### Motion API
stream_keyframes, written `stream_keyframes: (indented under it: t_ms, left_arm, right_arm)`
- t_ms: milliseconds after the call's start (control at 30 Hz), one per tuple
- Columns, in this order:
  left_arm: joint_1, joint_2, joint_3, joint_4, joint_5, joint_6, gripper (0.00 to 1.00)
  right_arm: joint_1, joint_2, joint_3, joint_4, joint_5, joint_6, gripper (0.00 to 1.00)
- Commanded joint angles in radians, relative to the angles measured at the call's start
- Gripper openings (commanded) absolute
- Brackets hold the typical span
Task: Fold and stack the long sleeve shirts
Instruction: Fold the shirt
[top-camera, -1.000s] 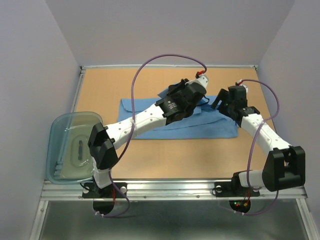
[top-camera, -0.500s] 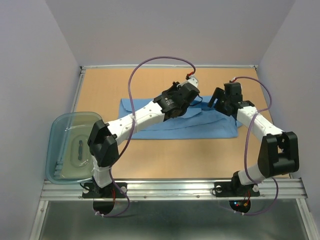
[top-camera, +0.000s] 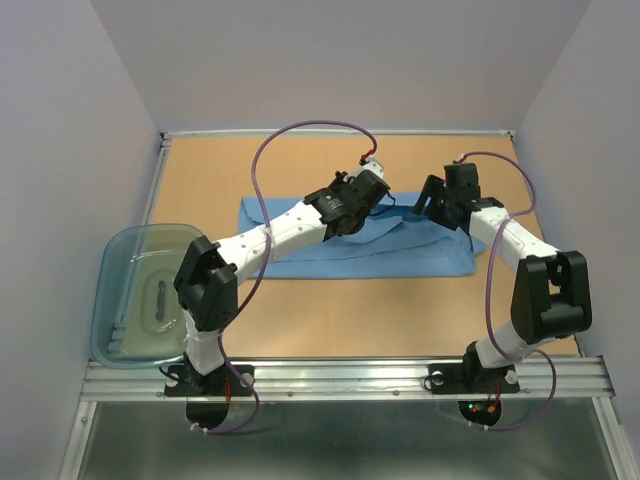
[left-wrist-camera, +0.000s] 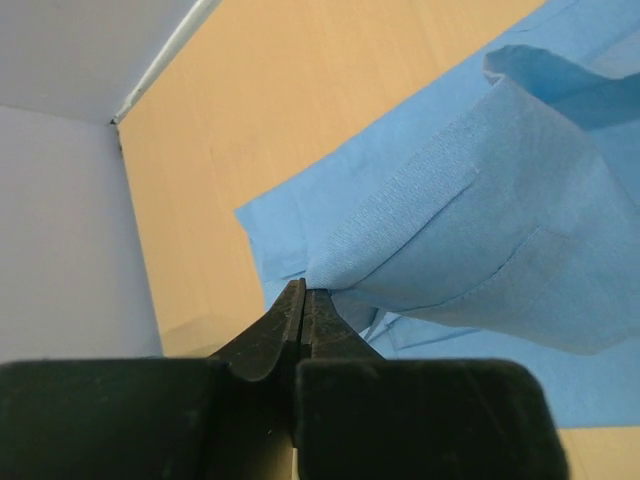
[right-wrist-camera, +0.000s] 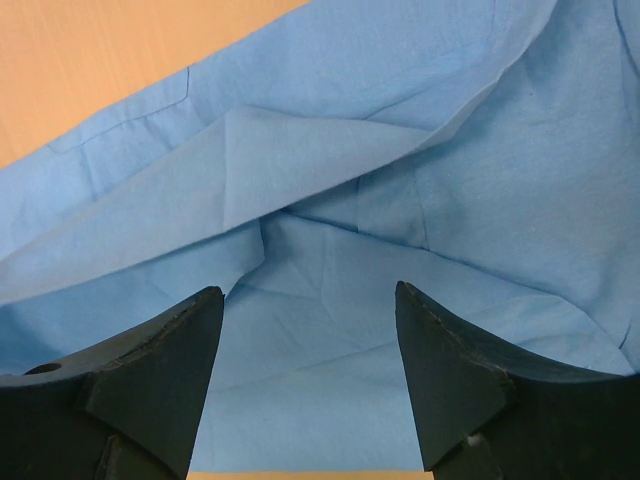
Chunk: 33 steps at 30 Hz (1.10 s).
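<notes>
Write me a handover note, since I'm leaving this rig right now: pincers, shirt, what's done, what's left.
Left pincer: shut on a raised fold of the light blue shirt.
Right pincer: open, low over the shirt, holding nothing.
Shirt: one in view, a long band across the table.
Done: seemingly folded lengthwise in part.
Left: finish the fold, then stack.

One shirt (top-camera: 405, 256), perhaps; one tub (top-camera: 118, 258).
</notes>
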Motion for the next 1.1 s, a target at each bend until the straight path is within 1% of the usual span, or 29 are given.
stream_keyframes:
  t_ms: [0, 67, 100, 133, 167, 233, 267, 300, 367, 400, 433, 467, 533, 567, 633, 667, 700, 800, 900, 933, 1000, 1067]
  left_arm:
    - [-0.042, -0.129, -0.047, 0.065, 0.085, -0.073, 0.09]
    - [-0.077, -0.176, -0.102, 0.1, 0.112, -0.09, 0.1]
    - [-0.126, -0.192, -0.168, 0.138, 0.112, -0.093, 0.1]
    - [-0.152, -0.202, -0.194, 0.151, 0.109, -0.099, 0.1]
    - [-0.207, -0.216, -0.234, 0.177, 0.102, -0.107, 0.1]
    - [-0.254, -0.219, -0.262, 0.198, 0.115, -0.118, 0.11]
    - [-0.272, -0.216, -0.271, 0.206, 0.126, -0.118, 0.13]
    - [-0.312, -0.212, -0.285, 0.218, 0.134, -0.118, 0.13]
    - [-0.353, -0.189, -0.285, 0.226, 0.132, -0.147, 0.14]
    - [-0.404, -0.181, -0.284, 0.233, 0.132, -0.148, 0.21]
    - [-0.427, -0.173, -0.282, 0.244, 0.132, -0.148, 0.28]
    - [-0.453, -0.157, -0.282, 0.256, 0.138, -0.144, 0.42]
    - [-0.49, -0.137, -0.274, 0.295, 0.148, -0.141, 0.58]
    - [-0.513, -0.115, -0.268, 0.302, 0.145, -0.147, 0.77]
    - [-0.521, -0.1, -0.247, 0.306, 0.151, -0.173, 0.87]
    - [-0.518, -0.103, -0.244, 0.304, 0.157, -0.22, 0.94]
    - [-0.519, -0.11, -0.251, 0.309, 0.157, -0.242, 0.96]
    - [-0.486, -0.17, -0.282, 0.298, 0.168, -0.399, 0.99]
    - [-0.434, -0.236, -0.363, 0.286, 0.247, -0.489, 0.99]
    - [-0.427, -0.248, -0.409, 0.289, 0.269, -0.481, 0.99]
    - [-0.426, -0.259, -0.443, 0.272, 0.301, -0.452, 0.99]
    - [-0.426, -0.264, -0.454, 0.246, 0.294, -0.452, 0.99]
  right_arm:
    - [-0.015, -0.055, 0.036, 0.056, 0.039, 0.031, 0.75]
    - [-0.015, -0.085, 0.014, 0.057, 0.051, 0.043, 0.75]
    - [-0.017, -0.105, 0.004, 0.059, 0.056, 0.047, 0.75]
    - [-0.015, -0.139, -0.019, 0.06, 0.06, 0.051, 0.75]
    - [-0.015, -0.157, -0.032, 0.06, 0.075, 0.053, 0.75]
    - [-0.018, -0.209, -0.067, 0.062, 0.098, 0.056, 0.75]
    - [-0.017, -0.223, -0.075, 0.062, 0.105, 0.057, 0.75]
    - [-0.017, -0.239, -0.087, 0.06, 0.109, 0.063, 0.75]
    - [-0.018, -0.282, -0.118, 0.062, 0.128, 0.065, 0.75]
    - [-0.018, -0.297, -0.127, 0.062, 0.132, 0.068, 0.75]
    - [-0.017, -0.309, -0.135, 0.06, 0.137, 0.068, 0.76]
    - [-0.017, -0.32, -0.145, 0.06, 0.145, 0.068, 0.76]
    - [-0.018, -0.351, -0.164, 0.06, 0.145, 0.065, 0.76]
    - [-0.018, -0.357, -0.171, 0.062, 0.145, 0.063, 0.76]
    - [-0.017, -0.383, -0.179, 0.06, 0.145, 0.062, 0.77]
    - [-0.018, -0.391, -0.184, 0.059, 0.146, 0.06, 0.77]
    - [-0.017, -0.408, -0.188, 0.057, 0.146, 0.054, 0.77]
    - [-0.017, -0.432, -0.202, 0.056, 0.134, 0.053, 0.77]
    - [-0.017, -0.458, -0.22, 0.051, 0.114, 0.068, 0.77]
    - [-0.018, -0.461, -0.227, 0.05, 0.106, 0.074, 0.77]
    - [-0.018, -0.466, -0.233, 0.045, 0.076, 0.079, 0.77]
    - [-0.018, -0.471, -0.233, 0.033, 0.013, 0.074, 0.77]
